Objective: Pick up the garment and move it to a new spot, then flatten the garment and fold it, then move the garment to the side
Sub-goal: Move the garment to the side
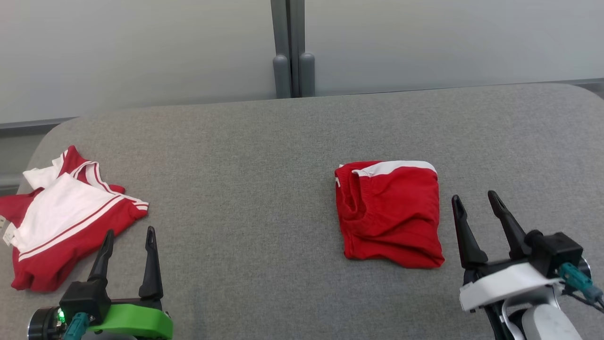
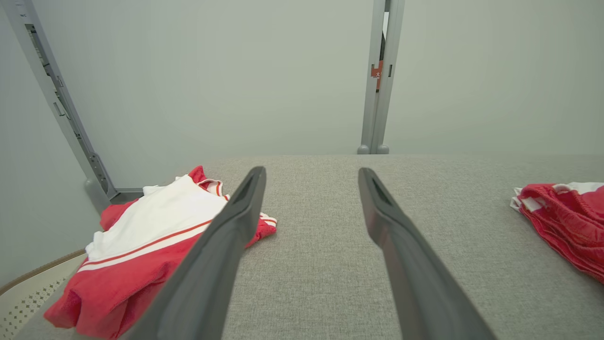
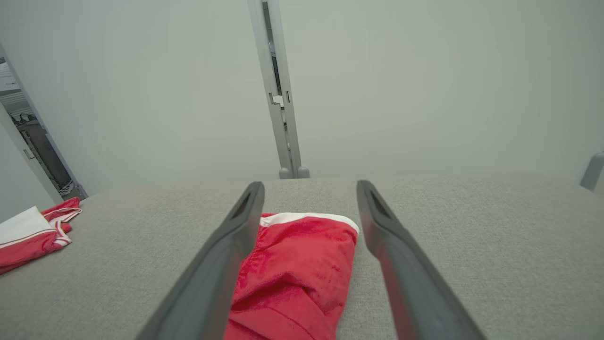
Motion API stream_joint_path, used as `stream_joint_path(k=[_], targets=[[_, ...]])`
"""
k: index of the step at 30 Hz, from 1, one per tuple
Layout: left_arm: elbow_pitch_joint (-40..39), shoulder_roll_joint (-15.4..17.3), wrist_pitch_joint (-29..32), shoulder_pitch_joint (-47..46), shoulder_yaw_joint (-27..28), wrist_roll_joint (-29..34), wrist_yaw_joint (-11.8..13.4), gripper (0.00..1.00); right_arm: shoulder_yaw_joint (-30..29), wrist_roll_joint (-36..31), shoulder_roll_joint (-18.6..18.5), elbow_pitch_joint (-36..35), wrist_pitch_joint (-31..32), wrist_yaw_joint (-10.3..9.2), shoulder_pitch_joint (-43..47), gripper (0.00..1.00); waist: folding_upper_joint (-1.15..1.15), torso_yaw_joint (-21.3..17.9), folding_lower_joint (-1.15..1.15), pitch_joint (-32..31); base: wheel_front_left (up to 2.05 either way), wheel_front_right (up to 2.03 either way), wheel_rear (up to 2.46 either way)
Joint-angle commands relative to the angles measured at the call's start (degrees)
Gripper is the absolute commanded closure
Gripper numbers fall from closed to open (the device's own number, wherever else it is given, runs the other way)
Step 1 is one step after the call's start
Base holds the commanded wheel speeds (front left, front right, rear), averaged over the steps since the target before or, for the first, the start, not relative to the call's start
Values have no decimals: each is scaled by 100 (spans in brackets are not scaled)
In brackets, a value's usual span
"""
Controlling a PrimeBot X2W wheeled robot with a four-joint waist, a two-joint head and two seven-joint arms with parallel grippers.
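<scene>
1. The right pincer (image 1: 474, 197) stood open and empty, just beside the folded red cloth garment with white band (image 1: 389, 215), likely poised to shift it aside.
2. The left pincer (image 1: 130, 231), also open, hovered by a crumpled red-and-white garment (image 1: 66, 217) on the grey fabric surface (image 1: 245, 189).

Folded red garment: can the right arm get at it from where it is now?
Probably yes. The right gripper hangs open just right of the folded red garment, nothing lying between them on the grey surface. In the right wrist view the cloth shows between its fingers.
</scene>
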Motion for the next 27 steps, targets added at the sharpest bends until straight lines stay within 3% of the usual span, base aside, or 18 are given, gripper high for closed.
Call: stream_joint_path(k=[1, 11, 18, 27], targets=[[-16, 22, -2, -95, -13, 8, -18, 0, 40, -42, -80, 62, 31, 1, -189, 0, 0, 8, 0, 70, 0, 0, 0], [-9, -13, -2, -374, -160, 42, -28, 0, 197, -18, -457, 953, 158, 1, -1493, 0, 0, 154, 0, 458, 0, 0, 0], [61, -30, -2, -545, -267, 26, -27, 0, 195, 49, -582, 2205, 20, 1, -1949, 0, 0, 324, 0, 635, 0, 0, 0], [37, -49, -3, -672, -317, 23, -22, 0, 343, 177, -453, 3814, -106, 1, -2383, 0, 0, 424, 0, 880, 0, 0, 0]])
